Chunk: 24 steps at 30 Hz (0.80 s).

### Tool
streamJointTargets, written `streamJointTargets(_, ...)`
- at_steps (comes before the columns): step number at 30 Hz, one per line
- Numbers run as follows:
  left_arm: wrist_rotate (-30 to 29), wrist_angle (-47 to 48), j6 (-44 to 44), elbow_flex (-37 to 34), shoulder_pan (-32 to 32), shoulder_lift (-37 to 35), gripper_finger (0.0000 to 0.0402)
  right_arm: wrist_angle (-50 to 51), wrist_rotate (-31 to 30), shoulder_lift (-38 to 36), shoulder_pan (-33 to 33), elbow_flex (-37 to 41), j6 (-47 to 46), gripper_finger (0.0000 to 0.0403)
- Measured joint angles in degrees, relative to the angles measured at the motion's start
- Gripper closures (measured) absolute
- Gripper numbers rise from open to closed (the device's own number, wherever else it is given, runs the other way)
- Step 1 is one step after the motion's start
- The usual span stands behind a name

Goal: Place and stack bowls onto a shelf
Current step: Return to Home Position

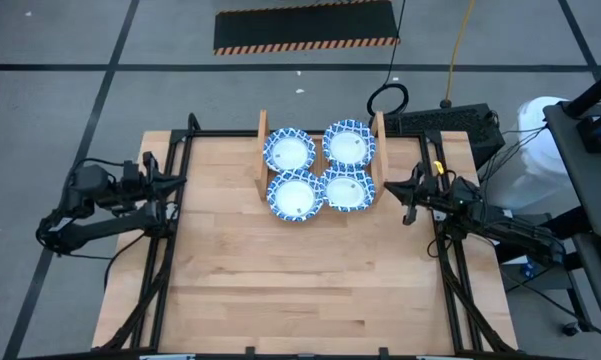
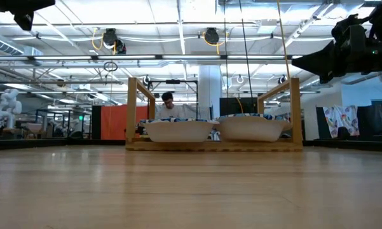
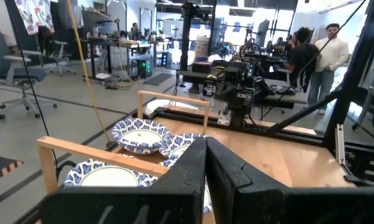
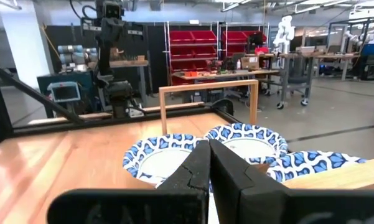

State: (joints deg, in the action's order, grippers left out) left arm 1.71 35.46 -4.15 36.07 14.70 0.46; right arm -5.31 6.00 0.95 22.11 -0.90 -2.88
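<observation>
My left gripper point(image 3: 205, 149) fills the bottom of its wrist frame, fingers pressed together on nothing, and the right gripper point(image 4: 209, 152) reads the same in its own frame; in the high view they sit at centre left and centre right, flanking the shelf point(image 1: 263, 135). The bowls point(image 1: 295, 195) lie inside the shelf at upper centre, four showing from above; whether any are stacked I cannot tell. For the return home I judge the left arm should draw inward, toward the shelf, and the right stay about where it is, fingers closed, so nothing gets nudged.
</observation>
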Motion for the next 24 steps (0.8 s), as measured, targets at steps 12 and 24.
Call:
streamJointTargets(12,1.47,-18.63,2.03,-11.26,-0.04,8.85,0.0387,-0.43,0.04,0.00,0.00,0.04,-0.65,0.0403)
streamJointTargets(24,3.32,-25.17,2.61,-17.92,-0.04,14.16,0.0387,-0.43,0.04,0.00,0.00,0.04,-0.95,0.0403)
